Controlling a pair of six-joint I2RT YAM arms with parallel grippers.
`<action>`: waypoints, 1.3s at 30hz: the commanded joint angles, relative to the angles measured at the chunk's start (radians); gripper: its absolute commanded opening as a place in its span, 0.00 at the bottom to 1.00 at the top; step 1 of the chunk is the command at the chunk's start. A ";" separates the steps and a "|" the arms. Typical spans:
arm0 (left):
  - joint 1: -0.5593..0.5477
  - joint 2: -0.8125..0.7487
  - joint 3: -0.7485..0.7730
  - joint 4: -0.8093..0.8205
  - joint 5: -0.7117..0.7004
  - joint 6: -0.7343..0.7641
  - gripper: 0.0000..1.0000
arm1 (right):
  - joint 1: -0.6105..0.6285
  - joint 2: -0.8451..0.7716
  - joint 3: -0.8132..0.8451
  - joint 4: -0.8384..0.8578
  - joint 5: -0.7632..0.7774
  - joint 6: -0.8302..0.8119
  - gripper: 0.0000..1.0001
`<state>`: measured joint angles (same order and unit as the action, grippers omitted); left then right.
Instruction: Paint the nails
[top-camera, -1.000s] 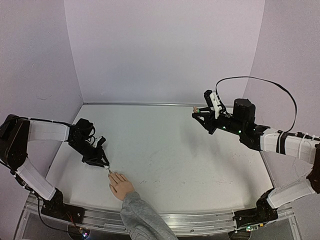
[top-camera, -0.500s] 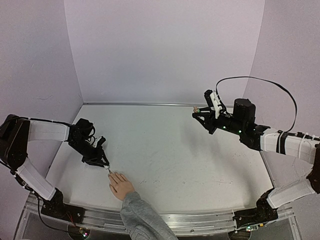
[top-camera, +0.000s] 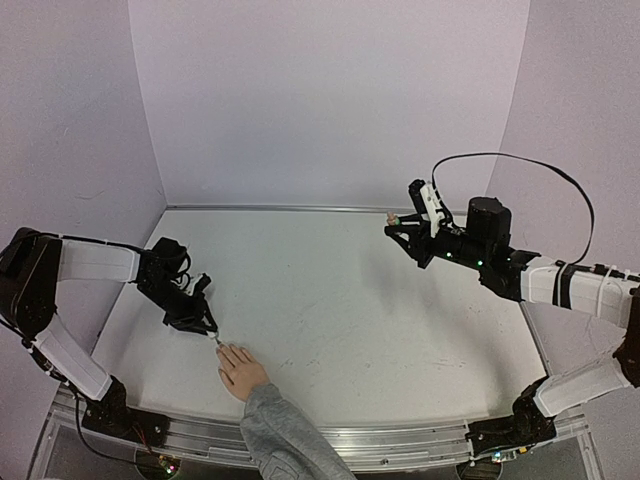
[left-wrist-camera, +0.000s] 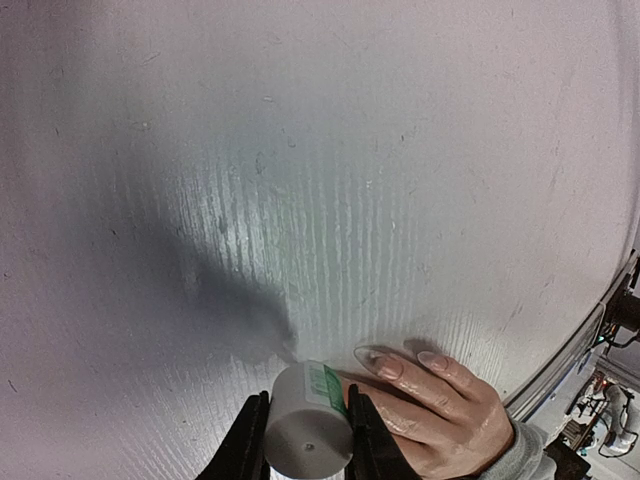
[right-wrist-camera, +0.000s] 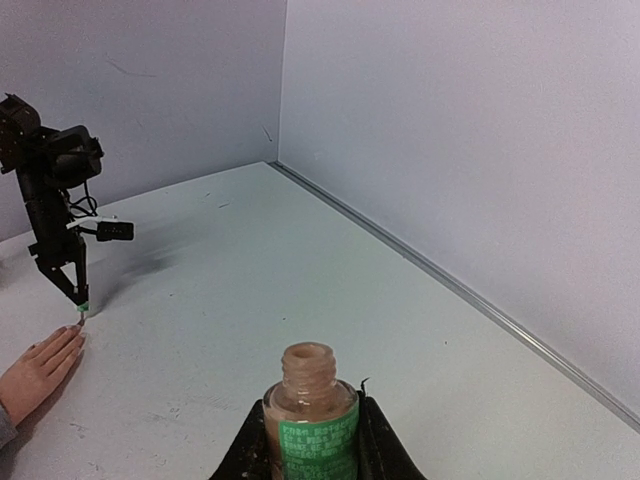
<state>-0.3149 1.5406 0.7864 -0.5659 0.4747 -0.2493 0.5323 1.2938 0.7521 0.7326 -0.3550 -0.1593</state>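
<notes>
A flesh-coloured hand (top-camera: 241, 370) with a grey knit sleeve (top-camera: 285, 432) lies palm down at the table's front left. Its pale nails (left-wrist-camera: 389, 368) show in the left wrist view. My left gripper (top-camera: 203, 322) is shut on a whitish polish cap (left-wrist-camera: 308, 432) with a green label. The cap's brush end points down at the fingertips (right-wrist-camera: 78, 330); the brush itself is hidden. My right gripper (top-camera: 400, 224) is shut on an open pinkish polish bottle (right-wrist-camera: 317, 420) with a green label, held above the table's back right.
White table (top-camera: 350, 310) with lilac walls behind and at both sides. A metal rail (top-camera: 400, 445) runs along the near edge. A black cable (top-camera: 520, 165) loops over the right arm.
</notes>
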 joint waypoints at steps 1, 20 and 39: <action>0.006 -0.019 0.051 0.015 -0.007 0.018 0.00 | -0.006 -0.010 0.009 0.063 -0.021 0.012 0.00; 0.007 -0.119 0.043 -0.075 0.088 0.008 0.00 | -0.005 -0.014 0.003 0.073 -0.038 0.015 0.00; 0.005 -0.030 0.065 -0.070 0.091 0.028 0.00 | -0.006 -0.022 -0.002 0.074 -0.032 0.015 0.00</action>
<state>-0.3130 1.4963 0.8059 -0.6308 0.5503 -0.2352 0.5323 1.2938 0.7486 0.7341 -0.3740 -0.1562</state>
